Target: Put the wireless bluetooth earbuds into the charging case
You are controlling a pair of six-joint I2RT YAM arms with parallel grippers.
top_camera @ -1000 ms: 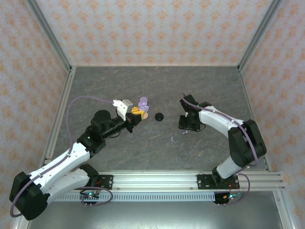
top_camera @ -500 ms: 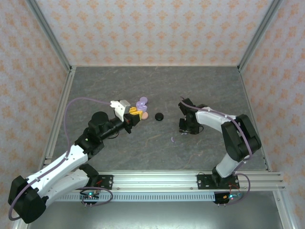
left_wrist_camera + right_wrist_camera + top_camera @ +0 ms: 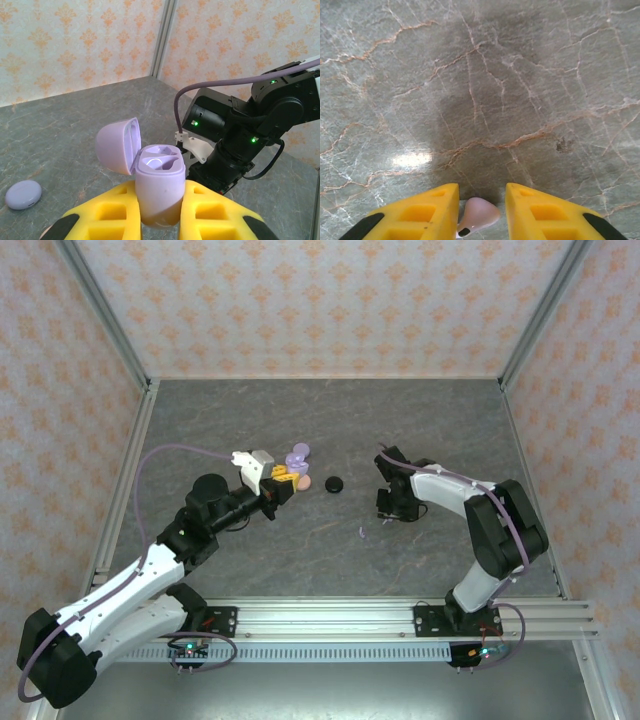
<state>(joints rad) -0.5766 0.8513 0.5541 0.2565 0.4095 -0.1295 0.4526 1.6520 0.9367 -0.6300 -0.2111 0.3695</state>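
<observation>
Since a second ago the right claw [image 3: 482, 192] has narrowed around a tiny pale pink stemmed earbud [image 3: 479, 214] on the grey marbled table [image 3: 480, 75]; whether it pinches, I can't tell. Meanwhile the left claw [image 3: 159, 189] clamps the open lavender plastic charging case [image 3: 157, 172].

The table [image 3: 250, 420] is dark grey like stone, with thin brown and white lines running over it. The walls [image 3: 300, 300] are pale peach with a pattern of little orange flowers. The open case [image 3: 157, 185] is light purple all over, and so is the closed case [image 3: 23, 194]. Another round case [image 3: 334, 484] is black. The left gripper [image 3: 159, 192] has bright yellow fingers [image 3: 107, 215] with black bits at the sides. The right gripper [image 3: 482, 200] has the same colours. The earbud [image 3: 477, 215] is pale pink with a black dot. The left arm [image 3: 140, 580] and the right arm [image 3: 460, 495] are white and black. The cable [image 3: 160, 455] is purple. Small green lights [image 3: 196, 123] shine on the right arm.
</observation>
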